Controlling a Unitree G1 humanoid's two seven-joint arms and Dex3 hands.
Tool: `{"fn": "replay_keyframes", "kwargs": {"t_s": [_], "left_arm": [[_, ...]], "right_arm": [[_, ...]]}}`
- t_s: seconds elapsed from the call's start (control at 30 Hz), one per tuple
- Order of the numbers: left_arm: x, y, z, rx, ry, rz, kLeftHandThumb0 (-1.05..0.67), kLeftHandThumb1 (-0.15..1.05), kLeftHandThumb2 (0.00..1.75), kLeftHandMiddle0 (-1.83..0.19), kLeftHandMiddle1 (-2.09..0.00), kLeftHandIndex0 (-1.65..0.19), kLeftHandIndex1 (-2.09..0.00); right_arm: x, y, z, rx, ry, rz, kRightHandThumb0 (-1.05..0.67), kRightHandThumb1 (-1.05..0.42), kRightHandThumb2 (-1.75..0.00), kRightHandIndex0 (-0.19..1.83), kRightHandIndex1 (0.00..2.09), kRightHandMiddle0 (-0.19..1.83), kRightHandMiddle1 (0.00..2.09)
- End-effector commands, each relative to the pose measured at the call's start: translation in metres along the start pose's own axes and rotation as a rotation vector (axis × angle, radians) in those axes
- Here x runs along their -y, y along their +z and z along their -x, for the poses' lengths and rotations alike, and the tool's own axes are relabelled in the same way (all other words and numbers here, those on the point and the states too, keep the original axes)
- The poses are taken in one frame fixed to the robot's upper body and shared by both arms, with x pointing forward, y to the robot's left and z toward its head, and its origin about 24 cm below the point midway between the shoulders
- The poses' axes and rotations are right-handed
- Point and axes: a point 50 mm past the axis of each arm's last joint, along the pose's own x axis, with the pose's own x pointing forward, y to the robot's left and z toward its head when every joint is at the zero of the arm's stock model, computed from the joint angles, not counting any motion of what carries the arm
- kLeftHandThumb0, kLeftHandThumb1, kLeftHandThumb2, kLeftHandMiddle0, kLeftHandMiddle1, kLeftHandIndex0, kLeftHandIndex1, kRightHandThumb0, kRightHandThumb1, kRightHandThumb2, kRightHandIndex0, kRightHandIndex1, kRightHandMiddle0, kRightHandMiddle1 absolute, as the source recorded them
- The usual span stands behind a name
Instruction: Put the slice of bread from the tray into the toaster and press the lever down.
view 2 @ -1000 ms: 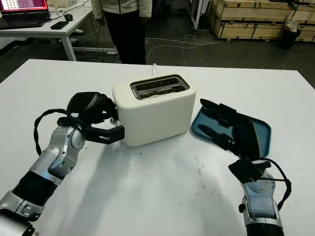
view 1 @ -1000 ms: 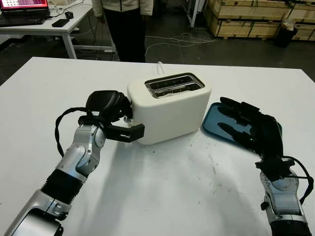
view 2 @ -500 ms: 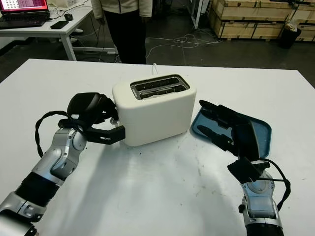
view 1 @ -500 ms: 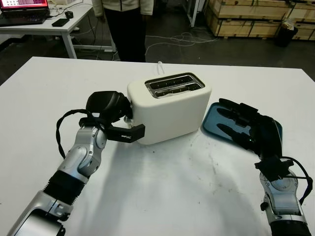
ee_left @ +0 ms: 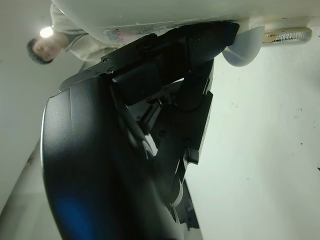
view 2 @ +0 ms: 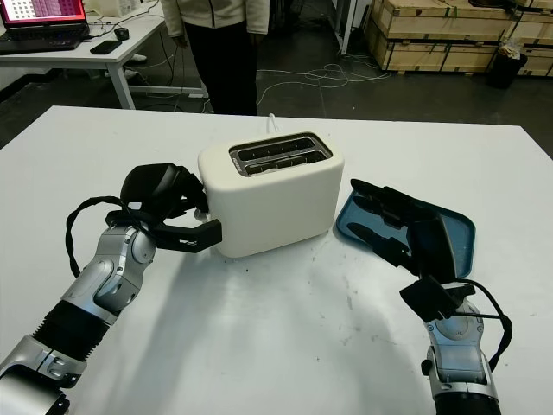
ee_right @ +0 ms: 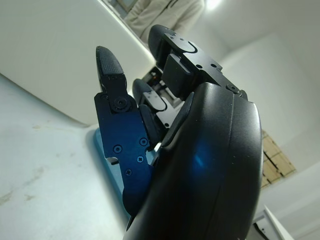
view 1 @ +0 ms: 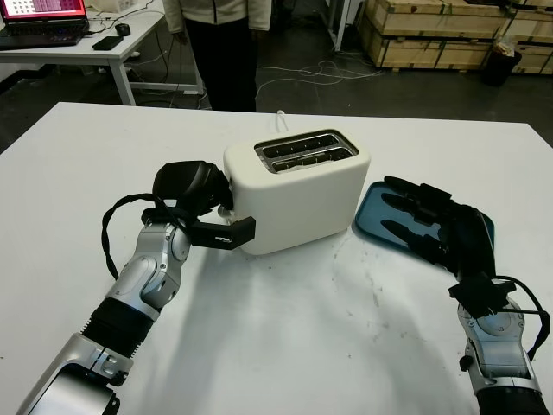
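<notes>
The cream toaster [view 1: 298,194] stands mid-table with its two slots [view 1: 307,150] facing up; I cannot tell what is in them. My left hand [view 1: 223,207] is pressed against the toaster's left end, fingers curled there and thumb lying along the front wall. The lever's pale tab shows at this hand's fingertips. In the left wrist view the black fingers [ee_left: 200,65] reach up to the toaster's underside edge [ee_left: 150,12]. My right hand [view 1: 422,216] hovers open over the blue tray [view 2: 462,229], to the right of the toaster. No bread is visible on the tray's bare parts.
A person in dark trousers [view 1: 220,52] stands beyond the table's far edge. A desk with a laptop [view 1: 43,17] is at the back left, and wooden crates [view 1: 449,35] at the back right. White tabletop [view 1: 285,346] spreads in front of the toaster.
The left forearm has shifted slightly toward the toaster while the hand stays at its end. The right hand has barely moved.
</notes>
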Motion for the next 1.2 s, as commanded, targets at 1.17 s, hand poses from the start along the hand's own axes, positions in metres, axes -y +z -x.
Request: {"fn": "replay_keyframes", "kwargs": {"t_s": [1.17], "left_arm": [[-0.121, -0.046, 0.061, 0.098, 0.375, 0.187, -0.27, 0.67, 0.00, -0.76, -0.94, -1.05, -0.10]], "right_arm": [[0.078, 0.015, -0.075, -0.052, 0.047, 0.175, -0.40, -0.85, 0.00, 0.86, 0.03, 0.74, 0.03]]}}
